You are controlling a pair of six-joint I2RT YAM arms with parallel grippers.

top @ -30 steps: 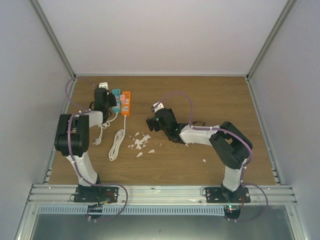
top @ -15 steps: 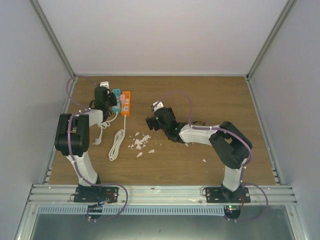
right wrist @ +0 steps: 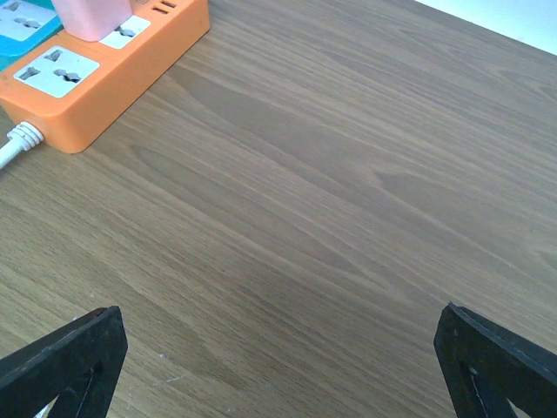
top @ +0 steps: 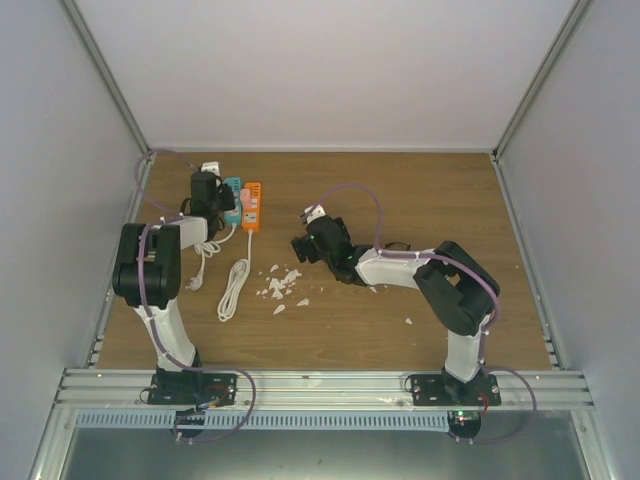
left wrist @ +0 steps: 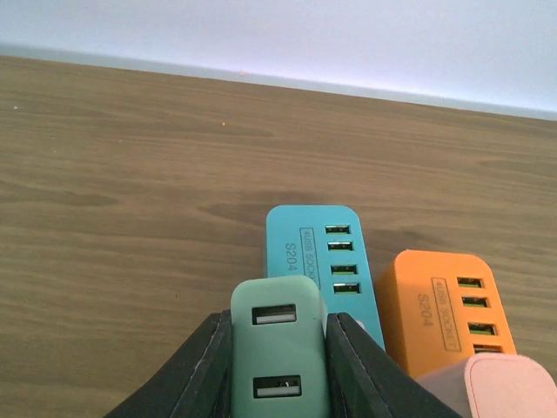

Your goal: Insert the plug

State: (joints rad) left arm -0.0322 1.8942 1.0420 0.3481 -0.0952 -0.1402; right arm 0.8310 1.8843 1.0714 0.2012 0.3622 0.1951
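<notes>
A mint-green plug (left wrist: 278, 348) with two USB ports sits between the black fingers (left wrist: 209, 366) of my left gripper (left wrist: 277, 329), which is shut on it. It hangs over the teal power strip (left wrist: 318, 261), left of the orange strip (left wrist: 439, 305). From above, the left gripper (top: 207, 193) is at the teal strip (top: 232, 200) in the back left. My right gripper (top: 301, 246) hovers mid-table, open and empty, its fingers (right wrist: 65, 357) wide over bare wood.
A pink plug (right wrist: 91, 16) sits in the orange strip (top: 251, 207). A coiled white cable (top: 235, 285) and white scraps (top: 283, 284) lie in front of the strips.
The left arm has shifted very slightly toward the back with the plug. The right arm has barely moved and stays open.
</notes>
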